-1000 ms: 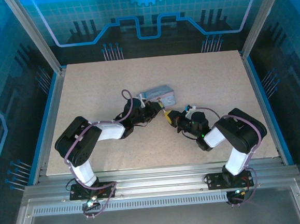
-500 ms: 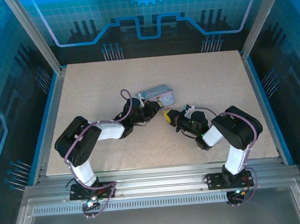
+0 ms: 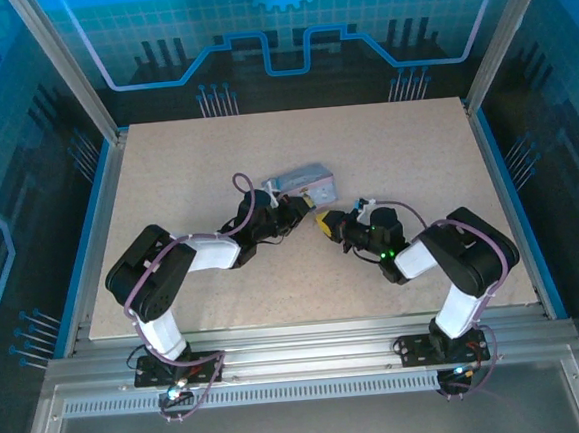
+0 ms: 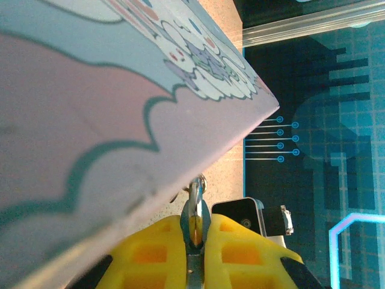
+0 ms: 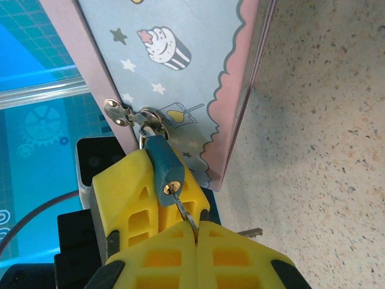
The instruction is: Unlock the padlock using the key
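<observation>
A small dark blue-grey padlock [image 5: 161, 168] hangs from the hasp [image 5: 120, 112] of a pale blue cartoon-printed tin [image 5: 180, 66]. The key [image 5: 179, 201] is in its keyhole, and my right gripper [image 5: 197, 226] is shut on the key's head. My left gripper [image 4: 196, 220] is shut on the padlock [image 4: 197, 208], with its yellow fingers [image 5: 123, 186] showing behind the lock in the right wrist view. From above, both grippers meet just in front of the tin [image 3: 302, 183], the left gripper [image 3: 304, 213] beside the right gripper [image 3: 328, 223]. The padlock is hidden between them there.
A second key [image 5: 249, 232] on the same ring sticks out to the right above the speckled tabletop [image 5: 325, 150]. Metal frame rails [image 3: 506, 159] and blue panels bound the table [image 3: 194, 154], with open surface around the tin.
The right arm's wrist and elbow have shifted slightly to the right. Both grippers stay shut at the lock. The tin has not moved.
</observation>
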You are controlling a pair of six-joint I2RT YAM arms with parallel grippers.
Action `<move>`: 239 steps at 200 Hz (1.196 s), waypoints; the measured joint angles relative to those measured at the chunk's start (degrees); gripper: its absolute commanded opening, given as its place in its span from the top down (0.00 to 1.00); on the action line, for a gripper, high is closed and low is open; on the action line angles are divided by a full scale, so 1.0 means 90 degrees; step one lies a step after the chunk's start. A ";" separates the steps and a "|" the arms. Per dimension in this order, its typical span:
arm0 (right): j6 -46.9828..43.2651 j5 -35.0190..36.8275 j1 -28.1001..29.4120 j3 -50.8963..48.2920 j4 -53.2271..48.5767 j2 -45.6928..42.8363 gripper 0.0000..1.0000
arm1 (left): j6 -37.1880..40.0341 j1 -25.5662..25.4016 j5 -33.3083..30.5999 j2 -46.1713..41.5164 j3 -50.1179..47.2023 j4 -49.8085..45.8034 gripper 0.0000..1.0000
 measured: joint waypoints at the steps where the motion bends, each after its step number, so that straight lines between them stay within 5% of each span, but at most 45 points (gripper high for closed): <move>1: 0.0000 -0.0002 0.0000 0.0002 0.0002 0.0002 1.00 | 0.0000 0.0000 0.0000 0.0000 0.0000 0.0000 1.00; 138: 0.0134 -0.0908 -0.0313 0.0415 -0.0136 0.0359 1.00 | 0.0000 0.0075 -0.0092 0.0000 -0.0075 0.0049 1.00; 193: -0.0619 -0.0680 -0.0223 0.0546 -0.1430 -0.0330 1.00 | -0.0002 0.0075 -0.0051 -0.0002 -0.0085 0.0073 1.00; 239: -0.0219 -0.0702 -0.0219 0.0546 -0.0784 0.0100 1.00 | 0.0000 0.0083 -0.0146 -0.0002 -0.0085 0.0107 1.00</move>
